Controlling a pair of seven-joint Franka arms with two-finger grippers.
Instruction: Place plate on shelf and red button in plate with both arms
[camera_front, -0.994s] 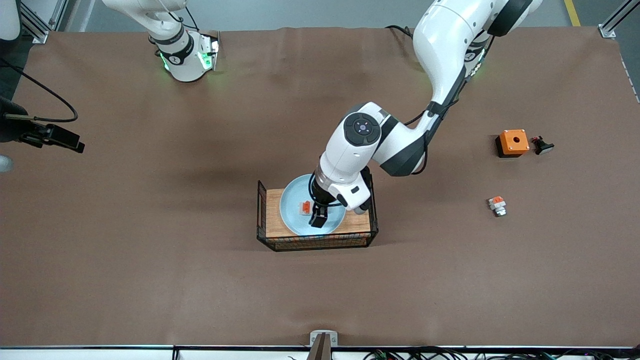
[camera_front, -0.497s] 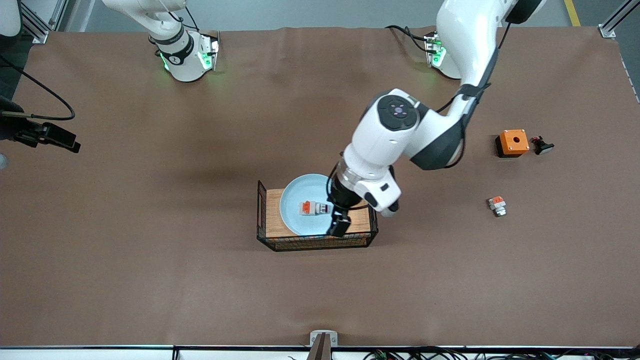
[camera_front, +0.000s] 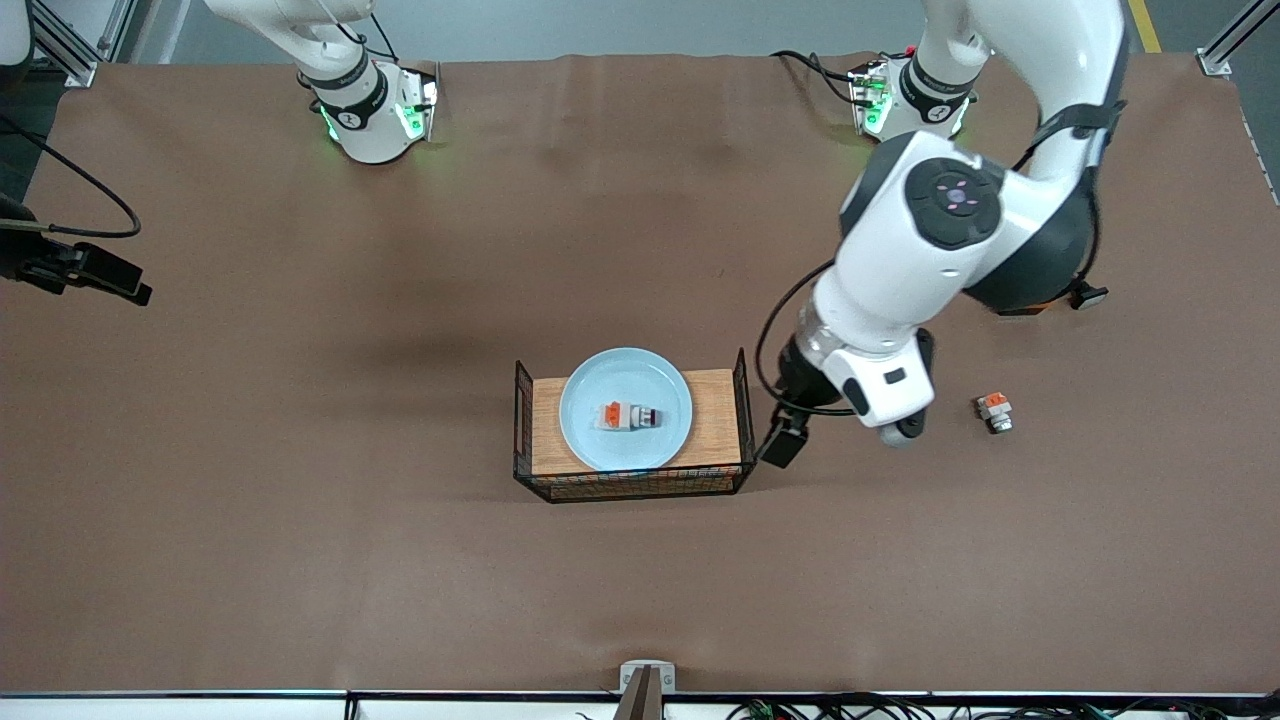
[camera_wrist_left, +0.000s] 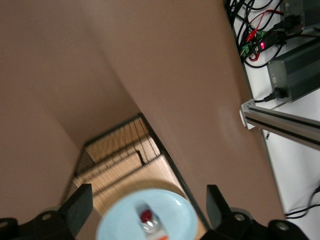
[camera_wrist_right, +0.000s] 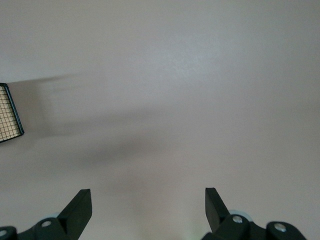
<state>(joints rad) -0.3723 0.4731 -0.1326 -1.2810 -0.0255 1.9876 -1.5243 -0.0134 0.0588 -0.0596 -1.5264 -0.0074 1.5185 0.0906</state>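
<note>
Left pincer (camera_front: 781, 446) hangs wide open and empty at center-right, beside the black wire basket (camera_front: 745, 400). Right pincer (camera_wrist_right: 148, 212), at the bottom edge of its wrist view, gapes empty too and waits. Tiny white-and-orange red button (camera_front: 628, 416) lies on the round pale blue plate (camera_front: 600, 450) in the basket. A low swing could bump that basket.

A pale blue plate (camera_front: 626, 410) carries a small white button (camera_front: 625, 416) with an orange patch and red tip. Under it lies a light wooden board (camera_front: 715, 425) inside a black wire basket (camera_front: 630, 485), all on a plain brown table (camera_front: 300, 500).

White glossy arms, dark grey joints, black fingers (camera_wrist_left: 80, 207), green base lights
</note>
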